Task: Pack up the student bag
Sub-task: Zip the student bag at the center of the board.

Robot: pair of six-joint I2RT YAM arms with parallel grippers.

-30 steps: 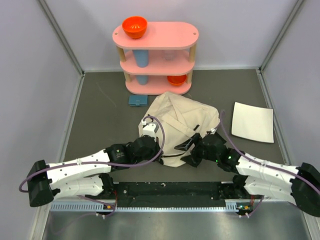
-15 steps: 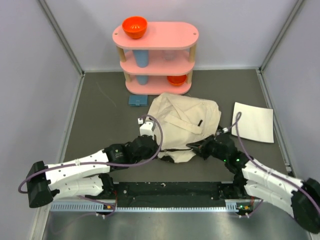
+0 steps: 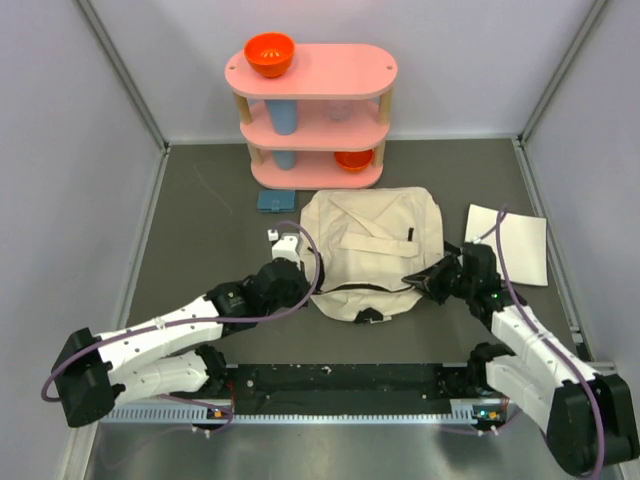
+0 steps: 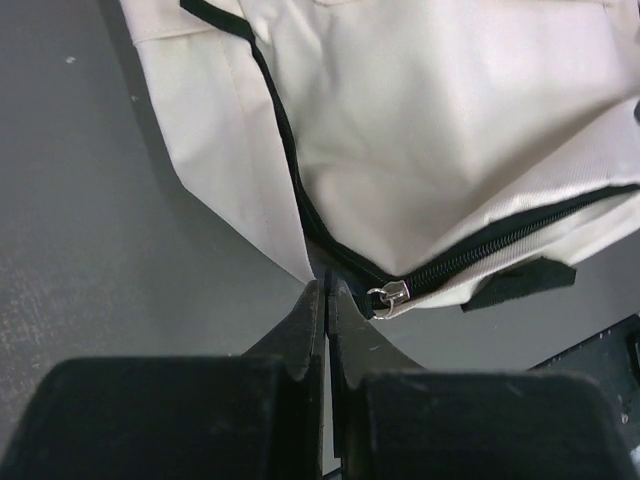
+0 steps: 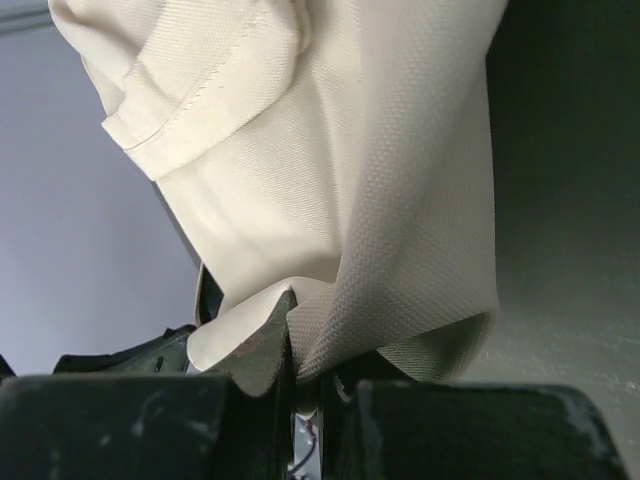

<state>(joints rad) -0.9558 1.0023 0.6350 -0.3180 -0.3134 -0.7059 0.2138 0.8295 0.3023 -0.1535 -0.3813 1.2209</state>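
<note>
The cream canvas backpack (image 3: 375,250) lay flat on the grey table (image 3: 200,230) between left fingers (image 4: 295,335) pinched shut on its corner and right fingers (image 5: 268,352) clamped on a side fold, so any pull needed to be even and low to avoid slipping.

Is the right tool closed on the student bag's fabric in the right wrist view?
Yes, the right tool is pinched shut on a fold of the cream student bag.

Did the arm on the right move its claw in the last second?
Yes. The right gripper, shut on the student bag, has swung rightward, ending closer to the white sheet.
</note>
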